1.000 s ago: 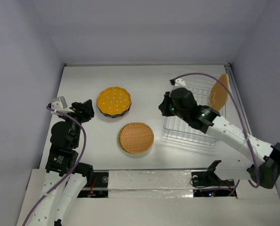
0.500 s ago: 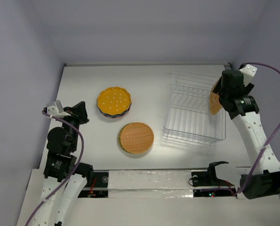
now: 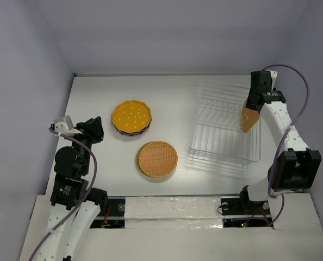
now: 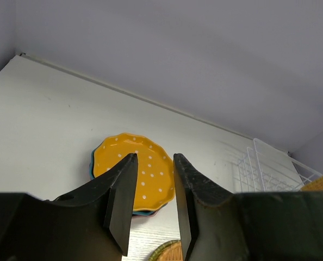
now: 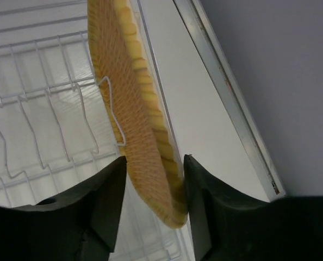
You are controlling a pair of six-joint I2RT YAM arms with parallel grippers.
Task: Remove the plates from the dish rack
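Straddling the rim of the woven plate [image 5: 130, 98], the right gripper [image 5: 153, 160] had a finger close against each face, though I couldn't tell whether it was pinching yet. The plate stood on edge between them, leaning in the rack's [image 3: 221, 153] wire slots. It looked light, stiff and rough enough not to slip, so the rim seemed the right hold; the left gripper [image 4: 154, 159] hung parted and empty, the dotted plate [image 4: 106, 162] well ahead of it.
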